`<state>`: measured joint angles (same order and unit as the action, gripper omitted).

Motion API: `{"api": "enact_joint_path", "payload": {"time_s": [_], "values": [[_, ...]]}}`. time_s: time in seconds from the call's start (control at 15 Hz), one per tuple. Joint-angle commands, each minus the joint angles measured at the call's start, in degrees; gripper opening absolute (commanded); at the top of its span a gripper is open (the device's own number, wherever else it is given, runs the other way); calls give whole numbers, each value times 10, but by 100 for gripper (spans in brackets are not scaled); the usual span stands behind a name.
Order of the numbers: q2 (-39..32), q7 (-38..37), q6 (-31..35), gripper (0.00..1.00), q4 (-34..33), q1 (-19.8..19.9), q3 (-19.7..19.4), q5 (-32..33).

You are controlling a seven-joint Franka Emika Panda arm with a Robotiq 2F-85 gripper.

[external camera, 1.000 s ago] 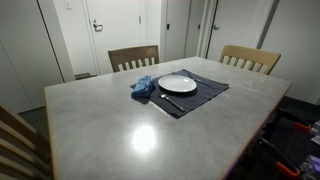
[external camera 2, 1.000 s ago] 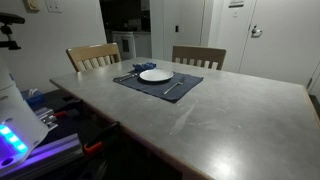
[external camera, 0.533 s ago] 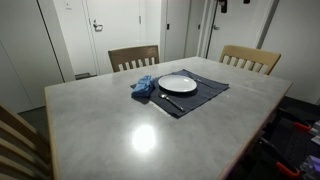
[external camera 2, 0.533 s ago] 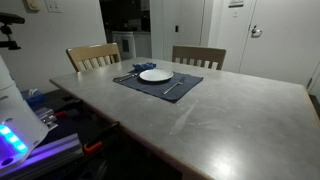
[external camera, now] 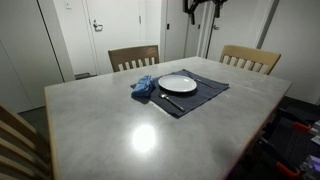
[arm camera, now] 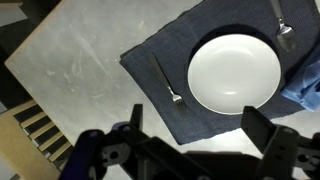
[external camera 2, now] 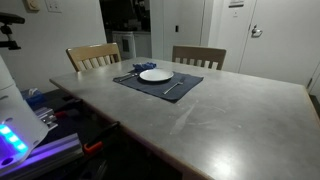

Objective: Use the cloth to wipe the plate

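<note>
A white plate (external camera: 177,84) sits on a dark placemat (external camera: 203,93) at the far side of the table, and shows in both exterior views (external camera 2: 155,75). A crumpled blue cloth (external camera: 144,87) lies against the plate's side; in the wrist view only its edge (arm camera: 306,88) shows at the right. My gripper (external camera: 205,5) hangs high above the plate at the top of an exterior view. In the wrist view the gripper (arm camera: 197,125) is open and empty, with the plate (arm camera: 235,72) far below it.
A fork (arm camera: 167,80) lies on the placemat (arm camera: 160,50) beside the plate, and a spoon (arm camera: 283,30) lies on the other side. Two wooden chairs (external camera: 133,57) (external camera: 250,58) stand behind the grey table (external camera: 120,130). Equipment (external camera 2: 25,130) sits at the table's near edge.
My gripper has come into view at the top of an exterior view and moved left. The plate, cloth and cutlery have not moved.
</note>
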<state>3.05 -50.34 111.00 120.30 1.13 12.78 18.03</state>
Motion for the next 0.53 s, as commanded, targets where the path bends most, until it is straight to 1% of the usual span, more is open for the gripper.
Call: {"api": "enact_joint_path", "payload": {"time_s": [0.0, 0.13, 0.27, 0.47], "values": [[-2, -1, -1, 100, -3, -23, -24, 1], [-2, -1, -1, 100, -4, -23, -26, 0], [-11, -3, 13, 100, -2, -24, -28, -1], [-24, -4, 78, 100, 9, -33, -41, -23]]}}
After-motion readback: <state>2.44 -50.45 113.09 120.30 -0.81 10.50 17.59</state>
